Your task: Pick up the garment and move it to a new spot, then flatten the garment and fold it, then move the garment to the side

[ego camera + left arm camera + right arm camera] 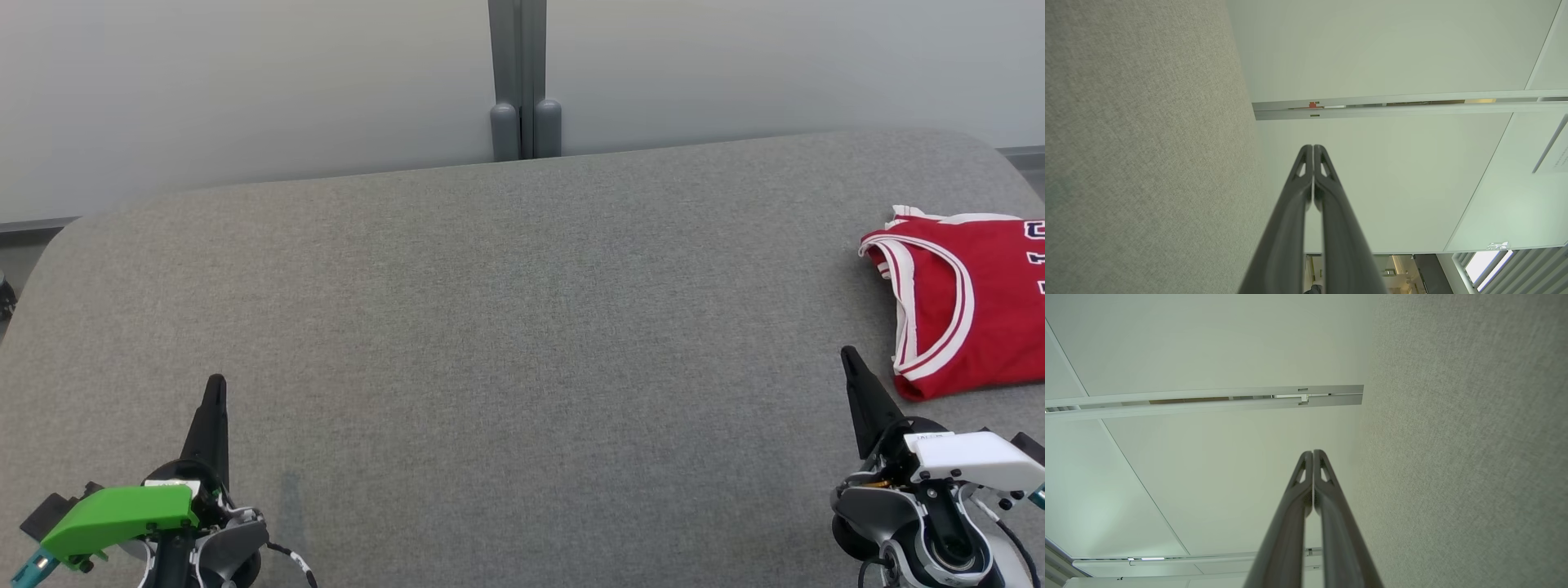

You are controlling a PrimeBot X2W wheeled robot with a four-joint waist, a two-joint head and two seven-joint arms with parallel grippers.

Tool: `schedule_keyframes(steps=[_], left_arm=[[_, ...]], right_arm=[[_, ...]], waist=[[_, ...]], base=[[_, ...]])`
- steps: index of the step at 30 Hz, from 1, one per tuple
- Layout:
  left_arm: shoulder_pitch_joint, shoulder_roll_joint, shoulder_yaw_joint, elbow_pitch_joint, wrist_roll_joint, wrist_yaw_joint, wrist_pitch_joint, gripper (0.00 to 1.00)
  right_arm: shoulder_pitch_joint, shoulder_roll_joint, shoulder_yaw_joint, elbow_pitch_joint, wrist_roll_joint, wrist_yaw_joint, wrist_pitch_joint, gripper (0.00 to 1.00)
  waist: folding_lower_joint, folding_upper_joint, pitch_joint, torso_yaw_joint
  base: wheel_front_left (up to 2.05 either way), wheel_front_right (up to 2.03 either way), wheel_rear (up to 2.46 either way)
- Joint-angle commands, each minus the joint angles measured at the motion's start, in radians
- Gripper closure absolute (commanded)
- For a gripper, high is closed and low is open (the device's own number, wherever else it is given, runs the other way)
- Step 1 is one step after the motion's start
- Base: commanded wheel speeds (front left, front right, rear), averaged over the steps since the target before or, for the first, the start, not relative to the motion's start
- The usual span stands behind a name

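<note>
On grey table (522, 327) before pale wall (245, 82), saw red jersey (971, 302) lying folded at table's right edge, found left gripper (216, 385) over table's front left and right gripper (851, 358) over its front right, each with fingers pressed together, holding nothing.

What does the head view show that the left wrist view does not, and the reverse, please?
Head view: a folded red sleeveless jersey with white trim lying at that view's right edge, the shut right gripper near it but not touching, and a grey post at the wall. Left wrist view: a white rail with a small red mark and a bright window. Both: the grey fabric tabletop and the shut left gripper, holding nothing.
</note>
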Motion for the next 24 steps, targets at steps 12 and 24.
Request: schedule_keyframes(steps=[12,24], left_arm=[[-0.010,0.000,0.002,-0.002,-0.005,-0.006,0.004,1.00],[-0.010,0.000,0.002,-0.002,-0.005,-0.006,0.004,1.00]], right_arm=[[-0.006,-0.004,-0.001,-0.005,0.007,0.000,0.003,1.00],[-0.006,-0.004,-0.001,-0.005,0.007,0.000,0.003,1.00]], waist=[[0.0000,0.0000,0.000,0.000],[0.0000,0.0000,0.000,0.000]], base=[[0.00,0.00,0.00],[0.00,0.00,0.00]])
